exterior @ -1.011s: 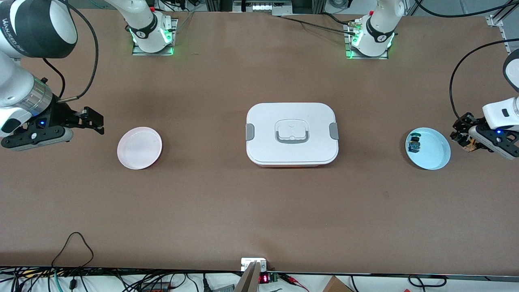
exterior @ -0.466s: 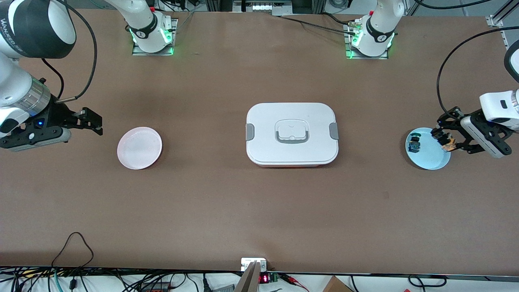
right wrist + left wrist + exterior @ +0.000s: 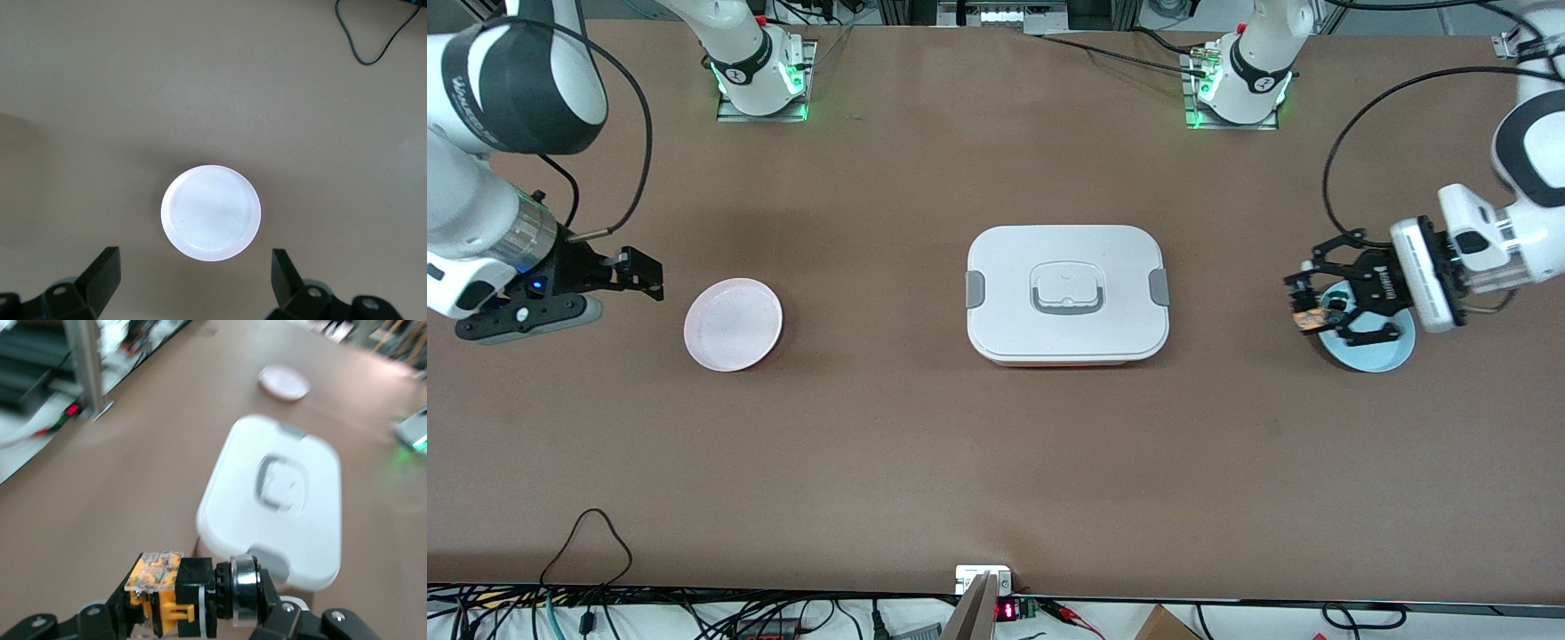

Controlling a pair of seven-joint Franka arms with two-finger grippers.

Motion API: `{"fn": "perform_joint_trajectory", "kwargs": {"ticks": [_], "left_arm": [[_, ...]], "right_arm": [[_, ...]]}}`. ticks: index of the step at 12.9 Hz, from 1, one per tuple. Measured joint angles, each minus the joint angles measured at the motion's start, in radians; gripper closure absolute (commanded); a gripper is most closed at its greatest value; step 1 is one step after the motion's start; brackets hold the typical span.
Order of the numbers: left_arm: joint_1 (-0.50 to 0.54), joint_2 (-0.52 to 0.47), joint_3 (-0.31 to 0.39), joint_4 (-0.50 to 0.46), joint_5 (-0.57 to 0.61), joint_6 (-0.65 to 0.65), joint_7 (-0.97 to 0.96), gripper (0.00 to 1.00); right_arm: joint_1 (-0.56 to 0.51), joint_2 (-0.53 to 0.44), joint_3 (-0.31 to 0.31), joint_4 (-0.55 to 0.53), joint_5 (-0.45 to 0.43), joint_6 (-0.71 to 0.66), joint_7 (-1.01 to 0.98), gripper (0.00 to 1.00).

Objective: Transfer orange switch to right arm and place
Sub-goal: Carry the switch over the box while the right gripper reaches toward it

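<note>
My left gripper point(image 3: 1304, 307) is shut on the orange switch point(image 3: 1307, 319), a small black block with an orange part. It holds the switch in the air over the edge of the light blue plate point(image 3: 1392, 356) that faces the white box. In the left wrist view the orange switch point(image 3: 160, 590) sits sideways between the fingers of the left gripper point(image 3: 193, 603). My right gripper point(image 3: 639, 272) is open and empty, up in the air beside the pink plate point(image 3: 733, 324). In the right wrist view the right gripper point(image 3: 193, 277) frames the pink plate point(image 3: 211, 213).
A white lidded box point(image 3: 1067, 293) with grey clips stands at the table's middle, between the two plates; it also shows in the left wrist view point(image 3: 280, 500). A small switch with a blue part point(image 3: 1333, 307) lies on the blue plate, mostly hidden by the left gripper.
My left gripper has carried the orange switch from outside the blue plate across it toward the white box. My right gripper has come down slightly beside the pink plate.
</note>
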Motion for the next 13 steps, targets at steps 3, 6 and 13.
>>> {"fn": "perform_joint_trajectory", "kwargs": {"ticks": [3,6,13], "left_arm": [[-0.053,0.076,-0.003,-0.003,-0.224,-0.146,0.081,1.00],[-0.131,0.111,-0.007,-0.024,-0.368,-0.216,0.163,1.00],[-0.269,0.194,-0.008,-0.046,-0.684,-0.219,0.409,1.00]], "right_arm": [[-0.005,0.009,-0.002,0.000,0.167,-0.033,-0.042,0.00],[-0.012,0.012,-0.002,-0.010,0.415,-0.086,-0.052,0.00],[0.086,0.062,0.013,-0.218,1.245,0.088,-0.065,0.00]]}}
